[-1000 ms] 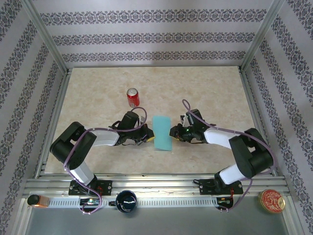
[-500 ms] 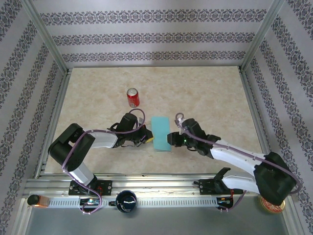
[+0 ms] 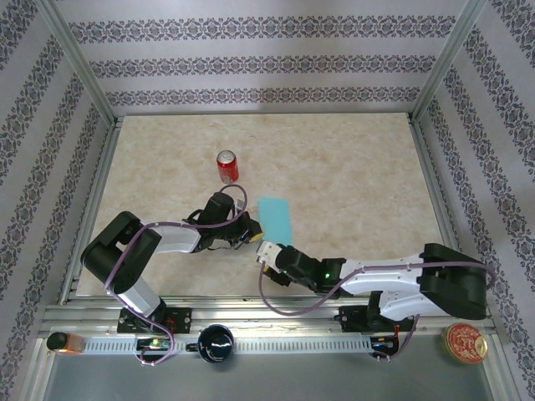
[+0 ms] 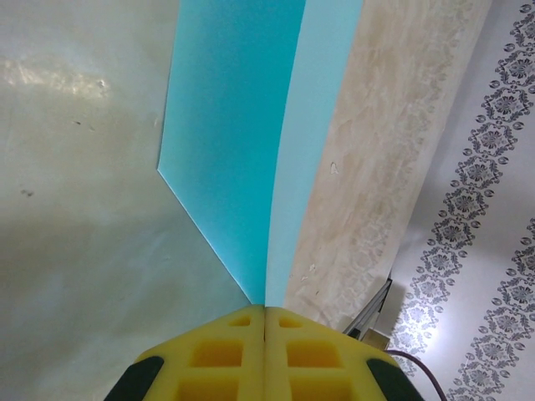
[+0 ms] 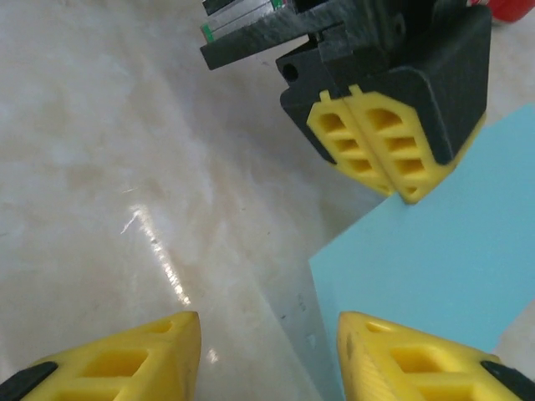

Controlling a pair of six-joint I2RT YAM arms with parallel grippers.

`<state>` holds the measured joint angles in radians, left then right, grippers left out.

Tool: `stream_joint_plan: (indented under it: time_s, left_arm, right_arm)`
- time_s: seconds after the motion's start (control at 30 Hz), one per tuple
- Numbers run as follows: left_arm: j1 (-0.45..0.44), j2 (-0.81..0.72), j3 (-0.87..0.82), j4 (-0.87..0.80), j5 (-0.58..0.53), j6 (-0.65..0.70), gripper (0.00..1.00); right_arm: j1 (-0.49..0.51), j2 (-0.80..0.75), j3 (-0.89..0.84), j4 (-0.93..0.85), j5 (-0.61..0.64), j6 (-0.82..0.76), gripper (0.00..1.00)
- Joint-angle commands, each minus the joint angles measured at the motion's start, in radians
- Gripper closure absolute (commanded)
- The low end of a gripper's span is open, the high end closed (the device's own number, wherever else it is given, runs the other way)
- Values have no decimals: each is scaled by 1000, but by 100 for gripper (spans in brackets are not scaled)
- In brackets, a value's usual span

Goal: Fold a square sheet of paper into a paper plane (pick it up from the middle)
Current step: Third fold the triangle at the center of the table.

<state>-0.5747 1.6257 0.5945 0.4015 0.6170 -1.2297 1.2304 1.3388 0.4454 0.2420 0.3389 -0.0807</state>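
Left arm holds the folded sheet of paper [image 3: 276,217] by its left edge, mid-counter.
We note the left gripper [image 4: 265,322] with its fingers pressed together on the sheet's left edge, a little back from the near-left corner, two turquoise layers running out from the seam between them. The sheet lies on the counter [image 3: 351,175] as a narrow rectangle. The right gripper [image 5: 267,342] sits just beside that corner, fingers apart and holding nothing, one over the paper's edge, one over bare counter. A red can [image 3: 227,166] stands apart, farther back.
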Motion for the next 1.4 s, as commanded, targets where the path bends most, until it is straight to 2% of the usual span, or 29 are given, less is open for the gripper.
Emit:
stream_joint_plan:
  time_s: [0.0, 0.2, 0.37, 0.47, 0.73, 0.93, 1.23, 1.37]
  left_arm:
    - [-5, -7, -11, 40, -17, -9, 100]
    - [-5, 3, -9, 26, -18, -8, 100]
    - [-5, 27, 7, 20, -17, 4, 100]
    - [-5, 30, 2, 44, -15, -10, 100]
    - [-6, -34, -8, -7, -59, 10, 100]
    - [-5, -48, -5, -39, -63, 25, 100]
    - [-5, -58, 7, -65, -73, 31, 100]
    - [-5, -56, 5, -58, -73, 23, 100]
  right_arm:
    - [18, 57, 14, 165, 177, -97, 50]
    - [19, 147, 22, 218, 267, -142, 49]
    - [18, 188, 6, 281, 302, -152, 62]
    - [14, 188, 3, 292, 268, -146, 63]
    - [18, 247, 27, 277, 281, -151, 66]
    - [17, 211, 1, 292, 296, -122, 78]
    - [11, 167, -16, 287, 244, -93, 77]
    - [10, 173, -11, 281, 248, -101, 81]
